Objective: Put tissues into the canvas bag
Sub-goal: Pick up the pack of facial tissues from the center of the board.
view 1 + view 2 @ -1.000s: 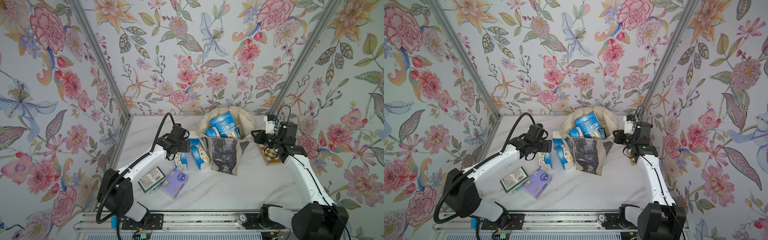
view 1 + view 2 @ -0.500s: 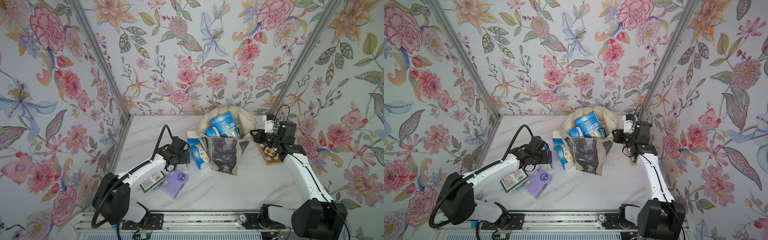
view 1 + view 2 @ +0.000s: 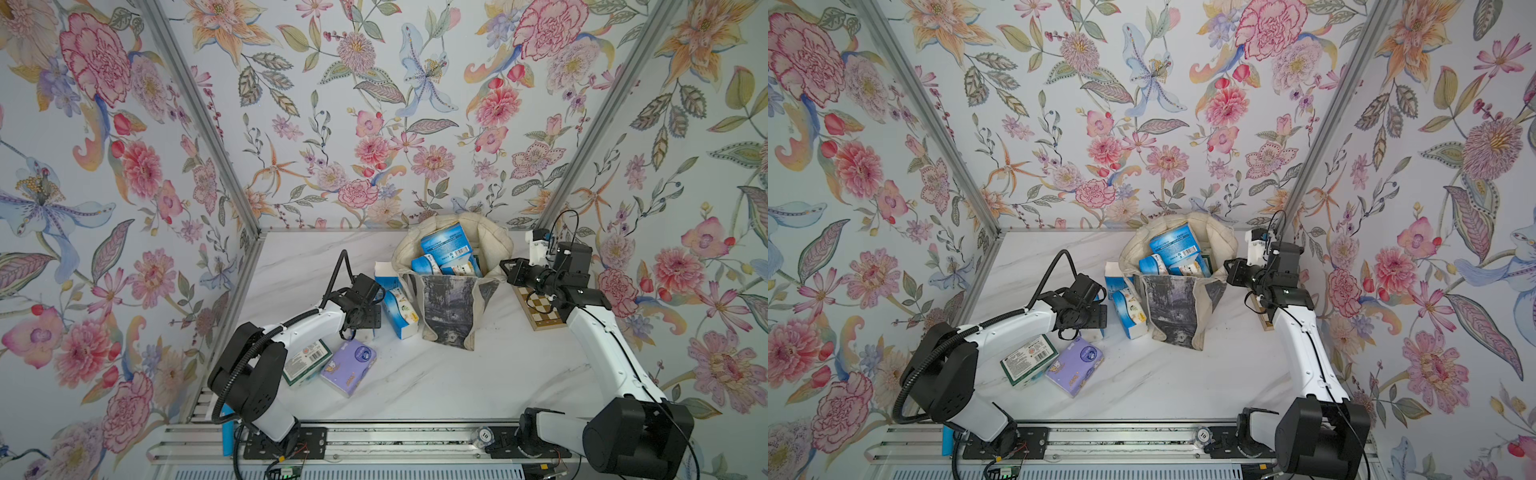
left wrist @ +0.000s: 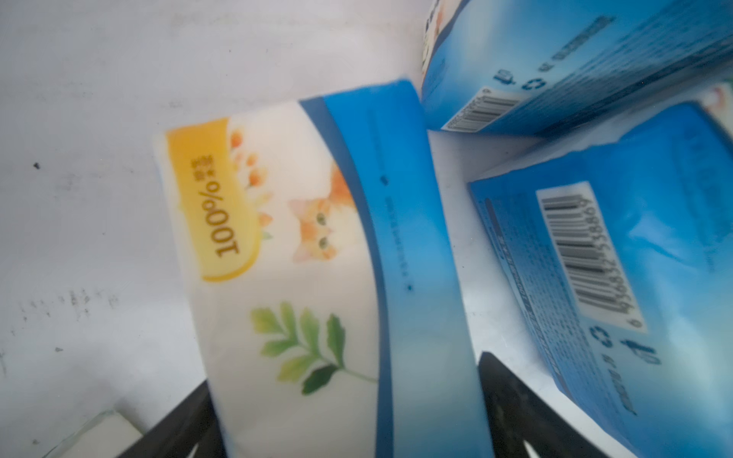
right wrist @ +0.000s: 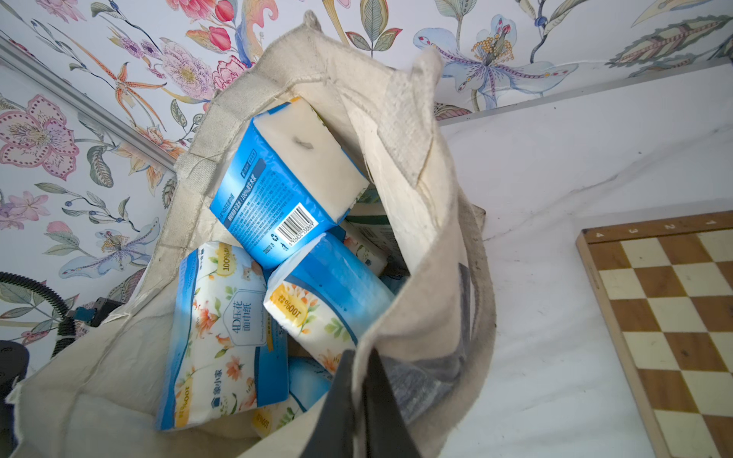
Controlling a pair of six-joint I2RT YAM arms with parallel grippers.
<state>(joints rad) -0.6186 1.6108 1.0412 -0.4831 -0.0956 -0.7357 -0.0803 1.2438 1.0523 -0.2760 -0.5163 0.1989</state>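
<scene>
One soft, slick pack (image 4: 337,277) beside the bag (image 3: 449,307) is straddled by the left claw (image 4: 345,380) (pinch can't be told), probably best squeezed mid-length, bag rim pinched by the right claw (image 5: 357,357).

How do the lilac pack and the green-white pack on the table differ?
Colour: the lilac pack is purple with a cartoon print; the green-white pack shows a white label with a barcode.
Place: the green-white pack lies close to the left arm; the lilac pack lies beside it, nearer the middle of the table.
Shared: both are brick-shaped, lie flat and sit outside the bag.
</scene>
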